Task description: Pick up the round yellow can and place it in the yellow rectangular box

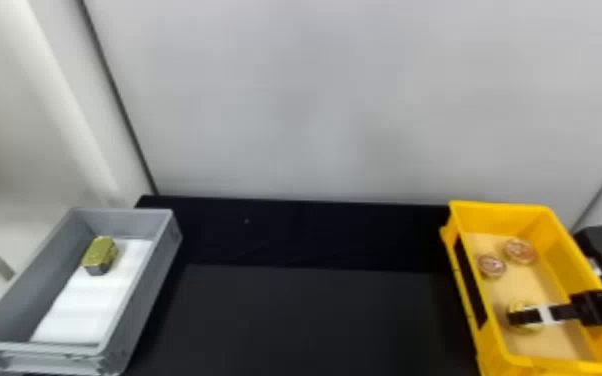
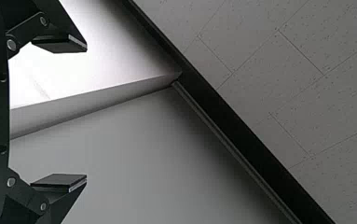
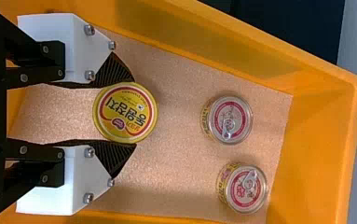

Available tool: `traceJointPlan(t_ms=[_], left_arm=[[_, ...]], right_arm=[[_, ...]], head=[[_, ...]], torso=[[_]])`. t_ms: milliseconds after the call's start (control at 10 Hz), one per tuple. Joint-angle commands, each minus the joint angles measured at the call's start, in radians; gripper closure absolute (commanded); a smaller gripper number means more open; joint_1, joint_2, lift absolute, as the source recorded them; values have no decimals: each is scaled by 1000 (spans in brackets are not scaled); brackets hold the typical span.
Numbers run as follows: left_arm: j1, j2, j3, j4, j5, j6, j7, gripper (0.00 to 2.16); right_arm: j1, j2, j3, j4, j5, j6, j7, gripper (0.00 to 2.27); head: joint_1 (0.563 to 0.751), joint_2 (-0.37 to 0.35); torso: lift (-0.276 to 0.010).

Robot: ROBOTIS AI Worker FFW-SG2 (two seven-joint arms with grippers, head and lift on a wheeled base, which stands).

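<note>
At four o'clock, the yellow can (image 3: pixel 125 113) is pinched inside the yellow box (image 1: pixel 560 245) by the right tool (image 3: pixel 135 113), likely for release; left tool (image 2: pixel 86 113) spread.

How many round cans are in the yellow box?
3: the round yellow can in the right gripper, a left can and a right can toward the far end of the box.

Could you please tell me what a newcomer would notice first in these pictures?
Probably the bright yellow rectangular box on the robot's right, where the right gripper's fingers sit on either side of the round yellow can. Two other round cans lie farther along inside. Across the dark table, a gold-topped block-shaped item sits in the gray box.
</note>
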Motion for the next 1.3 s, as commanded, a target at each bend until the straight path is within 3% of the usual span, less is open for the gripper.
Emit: traceJointPlan(t_ms=[0,100,300,600,800,1000,1200], left_arm=[[0,1,0,2,-1,-4,0,269],[1,0,1,2,1,-4,0,269],[0,0,1,1,-1,-4,0,269],[1,0,1,1,1,-1,0,269],[7,1,1,-1,1,7,-1,269],[13,-2,4,-6,1,16,-1,269],[19,-8,3,-6,-1,22,-1,269]], right_arm=[[-15,-1,16,16,-20,-6,-10,753],[-18,0,19,14,-20,0,-11,656],[-18,0,30,7,-23,16,-7,30],[-15,-6,51,-58,-21,57,29,16],[33,-9,65,-381,16,144,47,13],[40,-3,80,-823,168,319,50,58],[14,-1,109,-1184,278,364,19,136]], head=[[663,54],[663,54],[663,54],[663,54],[663,54],[663,54],[663,54]], torso=[[-10],[-10],[-10],[-10],[-10],[-10],[-10]])
